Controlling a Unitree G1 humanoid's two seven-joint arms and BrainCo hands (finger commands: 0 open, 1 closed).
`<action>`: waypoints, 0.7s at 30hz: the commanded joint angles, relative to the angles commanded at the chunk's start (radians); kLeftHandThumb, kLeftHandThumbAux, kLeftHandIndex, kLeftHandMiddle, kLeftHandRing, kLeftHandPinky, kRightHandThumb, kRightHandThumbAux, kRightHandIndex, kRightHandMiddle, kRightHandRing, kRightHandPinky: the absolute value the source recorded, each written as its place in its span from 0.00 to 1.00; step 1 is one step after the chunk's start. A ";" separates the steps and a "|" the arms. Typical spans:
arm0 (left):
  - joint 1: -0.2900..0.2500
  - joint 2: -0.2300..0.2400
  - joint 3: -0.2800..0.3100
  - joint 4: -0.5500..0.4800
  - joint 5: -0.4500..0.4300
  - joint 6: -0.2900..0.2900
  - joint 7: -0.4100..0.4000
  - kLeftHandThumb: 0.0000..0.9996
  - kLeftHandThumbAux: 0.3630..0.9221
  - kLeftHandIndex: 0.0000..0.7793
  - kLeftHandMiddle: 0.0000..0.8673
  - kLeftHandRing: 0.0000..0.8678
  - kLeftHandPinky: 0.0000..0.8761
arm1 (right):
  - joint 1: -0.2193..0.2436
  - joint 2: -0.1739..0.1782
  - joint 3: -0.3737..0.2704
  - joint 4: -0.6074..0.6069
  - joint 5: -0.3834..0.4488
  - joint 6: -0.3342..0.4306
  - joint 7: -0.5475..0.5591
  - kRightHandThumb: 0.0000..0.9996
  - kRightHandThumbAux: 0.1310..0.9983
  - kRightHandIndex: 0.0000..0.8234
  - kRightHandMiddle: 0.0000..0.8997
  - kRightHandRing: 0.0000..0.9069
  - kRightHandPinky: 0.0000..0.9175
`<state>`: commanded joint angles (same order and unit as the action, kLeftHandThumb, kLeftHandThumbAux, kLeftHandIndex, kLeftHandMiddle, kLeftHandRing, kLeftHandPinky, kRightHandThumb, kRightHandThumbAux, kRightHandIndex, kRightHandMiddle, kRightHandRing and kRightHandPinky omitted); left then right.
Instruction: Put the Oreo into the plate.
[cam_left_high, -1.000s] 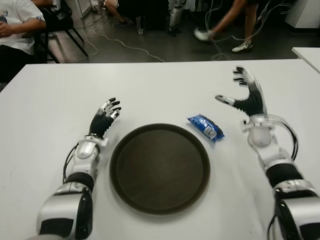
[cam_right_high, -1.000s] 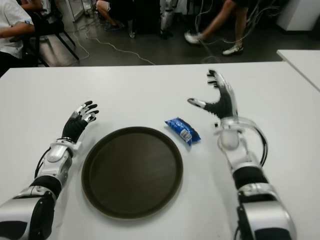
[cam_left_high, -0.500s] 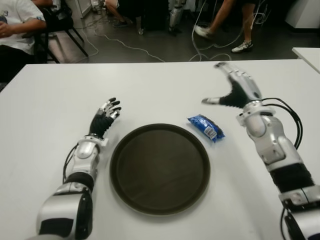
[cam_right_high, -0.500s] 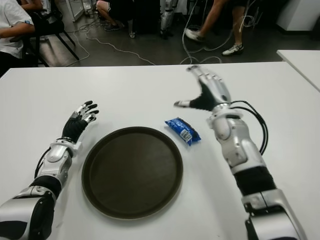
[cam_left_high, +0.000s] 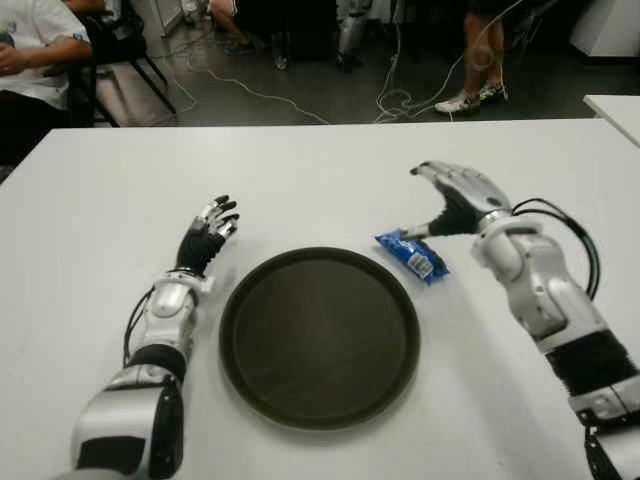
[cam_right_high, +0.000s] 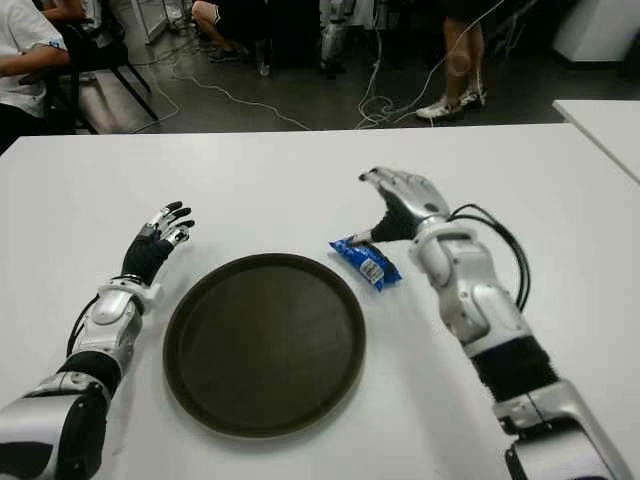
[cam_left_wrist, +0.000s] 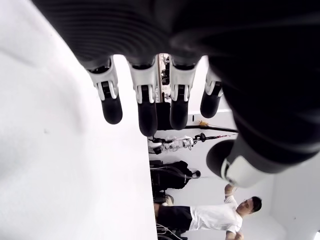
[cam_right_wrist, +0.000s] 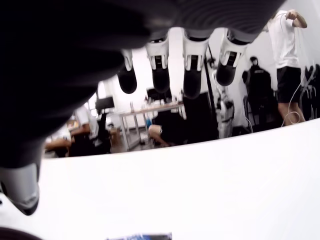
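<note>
Right hand (cam_left_high: 452, 200): lowered over Oreo (cam_left_high: 411, 254) beside plate (cam_left_high: 319, 337), fingers spread, nothing grasped; pickup imminent.

glossy Oreo (cam_left_high: 412, 256) wrapper, matt plate (cam_left_high: 319, 336)

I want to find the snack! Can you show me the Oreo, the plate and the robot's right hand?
Oreo (cam_left_high: 411, 254): left eye view, middle of the blue wrapper.
plate (cam_left_high: 318, 336): left eye view, bare brown centre.
right hand (cam_left_high: 456, 198): left eye view, back of the hand.
</note>
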<state>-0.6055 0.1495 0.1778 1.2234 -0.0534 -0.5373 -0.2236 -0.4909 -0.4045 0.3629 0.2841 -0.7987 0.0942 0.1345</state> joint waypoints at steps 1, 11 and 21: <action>0.001 0.000 0.000 -0.001 -0.001 -0.001 0.000 0.13 0.46 0.09 0.16 0.13 0.11 | -0.006 0.005 0.006 0.025 0.003 -0.010 -0.015 0.00 0.52 0.11 0.15 0.15 0.13; 0.000 0.004 -0.004 -0.004 0.009 -0.006 0.011 0.13 0.44 0.10 0.17 0.15 0.12 | -0.032 0.007 0.043 0.074 0.008 -0.033 -0.010 0.00 0.52 0.10 0.15 0.16 0.14; 0.001 0.008 -0.008 -0.009 0.010 -0.012 0.004 0.14 0.41 0.11 0.18 0.16 0.14 | -0.033 0.015 0.053 0.063 0.002 -0.004 -0.009 0.00 0.54 0.09 0.14 0.15 0.14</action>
<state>-0.6046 0.1576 0.1697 1.2143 -0.0431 -0.5492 -0.2193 -0.5242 -0.3893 0.4157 0.3467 -0.7969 0.0898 0.1260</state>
